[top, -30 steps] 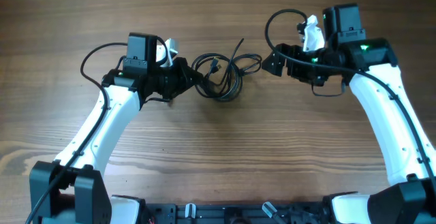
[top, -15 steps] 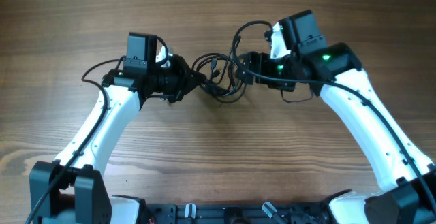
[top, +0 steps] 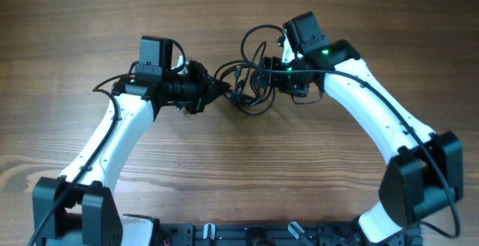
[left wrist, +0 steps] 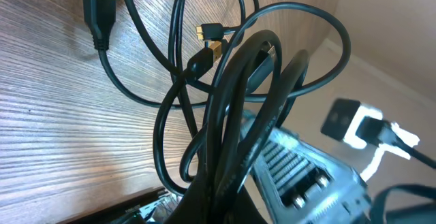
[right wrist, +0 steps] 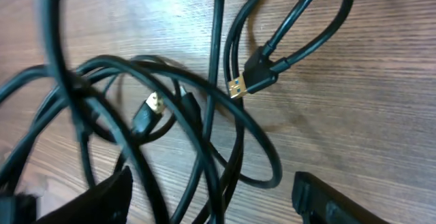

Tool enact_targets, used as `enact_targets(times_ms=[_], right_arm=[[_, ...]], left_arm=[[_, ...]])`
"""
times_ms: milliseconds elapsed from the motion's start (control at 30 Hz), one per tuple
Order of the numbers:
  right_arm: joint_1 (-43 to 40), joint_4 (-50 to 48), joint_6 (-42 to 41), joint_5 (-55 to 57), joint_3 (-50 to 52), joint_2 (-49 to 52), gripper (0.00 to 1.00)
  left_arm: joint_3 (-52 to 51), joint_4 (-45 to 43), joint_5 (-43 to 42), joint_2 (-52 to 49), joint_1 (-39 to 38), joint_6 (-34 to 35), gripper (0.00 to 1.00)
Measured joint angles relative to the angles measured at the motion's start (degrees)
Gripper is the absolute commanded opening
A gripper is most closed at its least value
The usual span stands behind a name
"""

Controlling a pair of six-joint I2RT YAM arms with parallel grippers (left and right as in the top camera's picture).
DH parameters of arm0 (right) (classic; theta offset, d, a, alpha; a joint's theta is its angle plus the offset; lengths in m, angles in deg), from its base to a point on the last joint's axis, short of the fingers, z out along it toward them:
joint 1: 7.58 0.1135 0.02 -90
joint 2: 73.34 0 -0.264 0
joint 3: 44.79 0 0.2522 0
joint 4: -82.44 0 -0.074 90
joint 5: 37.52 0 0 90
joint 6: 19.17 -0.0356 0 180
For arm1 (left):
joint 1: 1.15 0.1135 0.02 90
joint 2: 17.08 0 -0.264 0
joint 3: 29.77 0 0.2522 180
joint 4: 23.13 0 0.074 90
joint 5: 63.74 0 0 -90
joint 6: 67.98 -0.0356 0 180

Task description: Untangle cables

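- We take the tangle as our landmark. The brown wood-grain table [top: 239, 179] runs out flat on every side of it, and nothing else lies on the wood near it.
- The white-and-black left arm [top: 120, 134] reaches in from the tangle's left. The matching right arm [top: 374, 119] bends in from its right, so the two arms flank it.
- The thin black cables [top: 247, 89] with small plug ends sit as one knot of crossing loops between the two wrists. No cord lies apart from the rest, so we judge the untangling barely begun, with all the separating still to do.
- The black two-finger left gripper [top: 215, 90] is at the tangle's left edge. In the left wrist view several strands [left wrist: 225, 115] rise off the wood and converge at its jaws, so we read it as clamped on them.
- The black two-finger right gripper [right wrist: 212, 176] hangs over the tangle's right part. Its fingers [right wrist: 102, 197] stand wide apart with loops [right wrist: 197, 115] beneath them, and it grips nothing.
- A gold-tipped plug [right wrist: 236, 86] hangs above the wood at the tangle's right fringe, ahead of those fingers.
- A second ago the right gripper hung well apart to the tangle's right, and it has since swung in over it. The left gripper has stayed put, but the knot's loops have shifted.
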Motion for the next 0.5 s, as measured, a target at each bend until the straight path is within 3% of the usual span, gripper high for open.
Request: enact_targets(times_ms=[200, 300, 500], right_arm=[[0.0, -2.54, -1.05, -0.13, 0.0, 2.47, 0.16], [0.0, -3.1, -1.4, -0.17, 0.0, 2.49, 0.05], [0.22, -0.72, 0.66, -0.83, 0.0, 1.95, 0.04]], left_arm=[[0.0, 0.0, -0.26, 0.0, 0.0, 0.13, 0.04], [-0.02, 0.0, 0.04, 0.0, -0.04, 0.11, 0.04], [0.0, 0.04, 3.63, 0.0, -0.28, 0.11, 0.04]])
